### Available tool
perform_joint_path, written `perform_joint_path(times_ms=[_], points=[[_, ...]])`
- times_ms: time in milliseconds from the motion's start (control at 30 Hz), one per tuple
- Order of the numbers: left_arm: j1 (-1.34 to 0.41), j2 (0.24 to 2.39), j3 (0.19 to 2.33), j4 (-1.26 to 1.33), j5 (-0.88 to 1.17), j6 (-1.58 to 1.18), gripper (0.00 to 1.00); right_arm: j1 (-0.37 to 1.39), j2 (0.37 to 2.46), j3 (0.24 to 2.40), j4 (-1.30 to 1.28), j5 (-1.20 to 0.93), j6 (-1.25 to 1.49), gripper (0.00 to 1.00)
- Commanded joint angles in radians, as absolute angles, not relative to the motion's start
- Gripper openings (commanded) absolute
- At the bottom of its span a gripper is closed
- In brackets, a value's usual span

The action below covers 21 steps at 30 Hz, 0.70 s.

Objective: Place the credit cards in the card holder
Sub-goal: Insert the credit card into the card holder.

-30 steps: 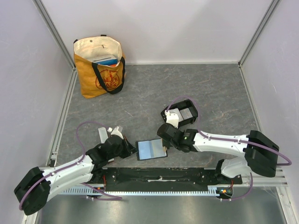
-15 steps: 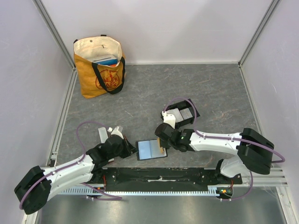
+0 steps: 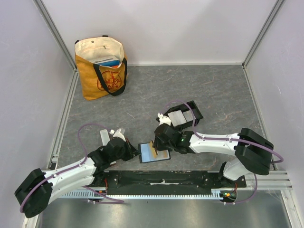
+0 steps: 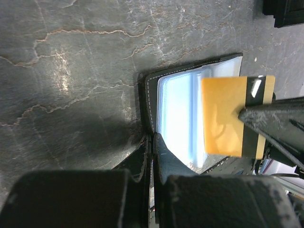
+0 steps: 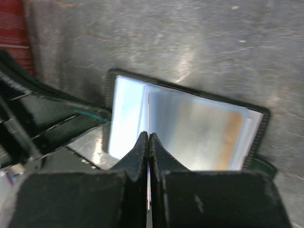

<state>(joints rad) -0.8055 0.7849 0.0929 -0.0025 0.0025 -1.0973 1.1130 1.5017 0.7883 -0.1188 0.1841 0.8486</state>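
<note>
Above the wallet (image 4: 175, 109), right fingers (image 5: 138, 156) pinch the orange card (image 4: 221, 118); left fingers (image 4: 166, 159) pressed together

We look down from a fixed camera above and behind the arms, far enough back to take in the whole table (image 3: 142, 95), its side walls and both arm bases at the bottom edge. Our left wrist camera sits just behind the left claw (image 4: 152, 142) and faces along its fingers, close to the table, at the open wallet (image 4: 175, 114) directly ahead of the claw. Our right wrist camera looks past the right claw (image 5: 148, 140), equally close, at the same wallet from the opposite side. All three views share that wallet. The left wrist view also catches the right claw with the orange-gold card (image 4: 223, 116).
</note>
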Motion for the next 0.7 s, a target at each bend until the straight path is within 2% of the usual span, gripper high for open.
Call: perform_joint_path(times_ms=[0,200,400,667], points=[[-0.81,0.796,0.103,-0.003,-0.012,-1.108,0.02,1.121,1.517,0.85,0.023,0.026,0.815,0.0],[-0.808,0.795,0.097,-0.003,-0.014,-1.114,0.02,1.138,1.508,0.887,0.06,-0.032,0.789,0.0],[-0.808,0.787,0.095,-0.003,-0.012,-1.114,0.02,1.118,1.41,0.878,-0.202,0.279,0.79,0.0],[-0.808,0.772,0.098,-0.003,-0.008,-1.106,0.02,1.071,1.336,0.758,-0.287,0.337,0.822,0.0]])
